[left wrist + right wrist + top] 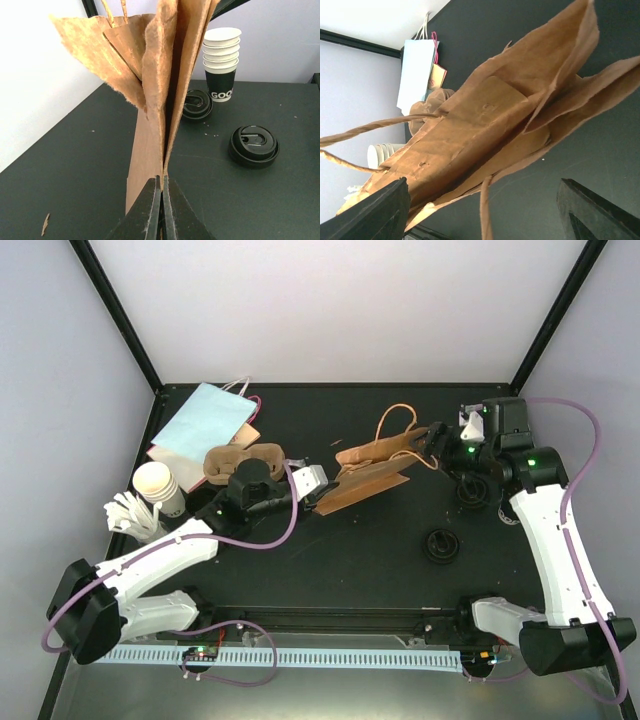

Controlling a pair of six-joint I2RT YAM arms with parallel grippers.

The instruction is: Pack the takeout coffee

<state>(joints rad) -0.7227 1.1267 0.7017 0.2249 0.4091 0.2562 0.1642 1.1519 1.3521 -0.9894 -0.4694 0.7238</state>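
The brown paper bag point(372, 478) stands upright mid-table, its mouth facing up between the arms. My left gripper point(161, 200) is shut on the left end of the bag's rim. My right gripper point(485, 215) stands open at the bag's mouth point(485, 130), with the rim and one twisted handle between its wide-apart fingers, not clamped. A stack of black paper cups point(221, 65) with cream insides stands beyond the bag. Two black lids point(254, 145) point(197, 105) lie on the table near it. In the top view the lids point(442, 545) point(472, 490) sit by the right arm.
A flat pale-blue bag point(205, 420) lies at the back left over a pink one. Beside it are a crumpled brown cup carrier point(240, 462), another cup stack point(158, 485) and white utensils point(130, 515). Black frame posts edge the back corners.
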